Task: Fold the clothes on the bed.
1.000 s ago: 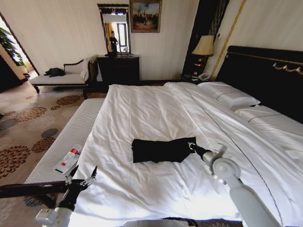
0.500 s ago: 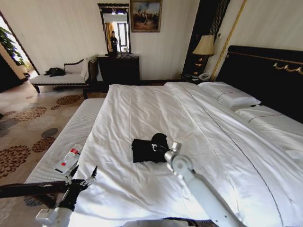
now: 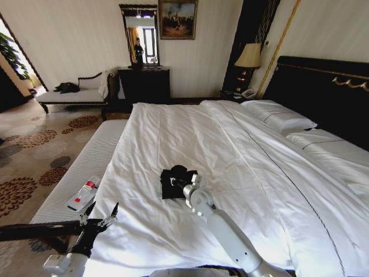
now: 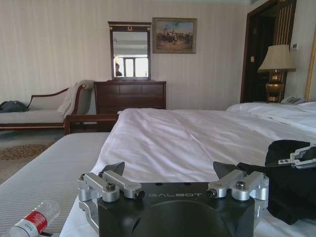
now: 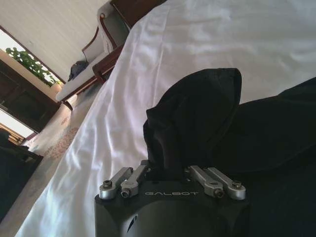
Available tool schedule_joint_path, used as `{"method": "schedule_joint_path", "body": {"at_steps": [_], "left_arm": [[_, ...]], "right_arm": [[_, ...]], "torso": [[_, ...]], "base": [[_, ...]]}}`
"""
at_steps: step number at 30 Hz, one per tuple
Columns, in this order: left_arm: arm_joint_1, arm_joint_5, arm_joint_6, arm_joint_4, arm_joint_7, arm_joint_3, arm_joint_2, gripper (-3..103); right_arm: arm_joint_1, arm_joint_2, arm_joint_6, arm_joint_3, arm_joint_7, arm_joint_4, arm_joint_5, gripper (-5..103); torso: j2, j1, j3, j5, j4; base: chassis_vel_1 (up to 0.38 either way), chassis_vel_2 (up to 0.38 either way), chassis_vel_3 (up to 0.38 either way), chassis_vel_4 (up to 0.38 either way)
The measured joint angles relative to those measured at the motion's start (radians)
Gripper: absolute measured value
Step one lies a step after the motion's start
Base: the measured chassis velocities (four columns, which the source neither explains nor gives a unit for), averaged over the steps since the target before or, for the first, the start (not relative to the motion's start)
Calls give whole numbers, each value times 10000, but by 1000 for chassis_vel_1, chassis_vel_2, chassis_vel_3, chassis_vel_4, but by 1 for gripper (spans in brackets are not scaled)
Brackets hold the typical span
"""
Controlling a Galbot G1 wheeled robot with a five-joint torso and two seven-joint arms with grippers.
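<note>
On the white bed (image 3: pixel 173 138), a black T-shirt (image 3: pixel 170 183) is being let go by the right gripper (image 3: pixel 180 180)
The garment lies bunched on the near half of the mattress, towards the robot's left, and a raised fold of its cloth (image 5: pixel 197 118) is between the opening fingers of the right gripper (image 5: pixel 170 173), whose arm reaches in from the near edge. The left gripper (image 3: pixel 99 217) is held low beside the bed's near left corner, its fingers (image 4: pixel 112 170) spread apart with nothing between them. A small bottle (image 3: pixel 82 195) is seen lying on the grey bench alongside the mattress
</note>
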Motion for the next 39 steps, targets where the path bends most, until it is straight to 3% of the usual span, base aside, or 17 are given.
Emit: {"method": "schedule_joint_path", "body": {"at_steps": [9,10,11,12,13,15,17,20,28,30,36,39], "left_arm": [[0,0,0,-1,0,0,0,100],[0,0,0,-1,0,0,0,100],[0,0,0,-1,0,0,0,100],[0,0,0,0,0,0,0,100],[0,0,0,0,0,0,0,100],[0,0,0,0,0,0,0,100],[-1,0,0,0,0,0,0,100],[0,0,-1,0,0,0,0,100],[0,0,0,-1,-1,0,0,100],[0,0,0,0,0,0,0,100],[-1,0,0,-1,-1,0,0,100],[0,0,0,0,0,0,0,100]], "right_arm": [[30,-52,811,-675,-709,496,-1319,57],[-15,-75,969,-789,-797,622,-1710,57],[-76,-131,1149,-949,-1006,802,-2430,68],[-124,-189,1294,-1083,-1205,946,-3021,68],[-124,-189,1294,-1083,-1205,946,-3021,68],[-244,-235,1743,-1138,-1410,1033,-3921,79],[-279,-227,1883,-1089,-1437,995,-4078,84],[-407,-152,2857,-421,-1492,-17,-5151,98],[-559,197,3478,399,-1360,-1061,-5693,100],[-464,398,4176,442,-1505,-2094,-6684,100],[-399,728,4745,35,-1809,-3151,-7613,100],[-283,1138,5122,-46,-1864,-3702,-8769,100]], "torso": [[1,0,-1,0,1],[0,0,-1,0,1],[1,0,-1,1,1],[1,0,0,1,1],[1,0,0,1,1],[1,0,-1,1,1],[1,0,-1,0,2],[1,0,-1,0,0],[1,0,-1,1,0],[1,-3,-1,1,2],[0,-1,0,1,-1],[1,-1,0,0,1]], "base": [[0,0,0,0],[0,0,0,0],[0,0,0,0],[0,0,0,0],[0,0,0,0],[0,0,0,0],[0,0,0,0],[0,0,0,0],[0,0,0,0],[0,0,0,0],[0,0,0,0],[0,0,0,0]]}}
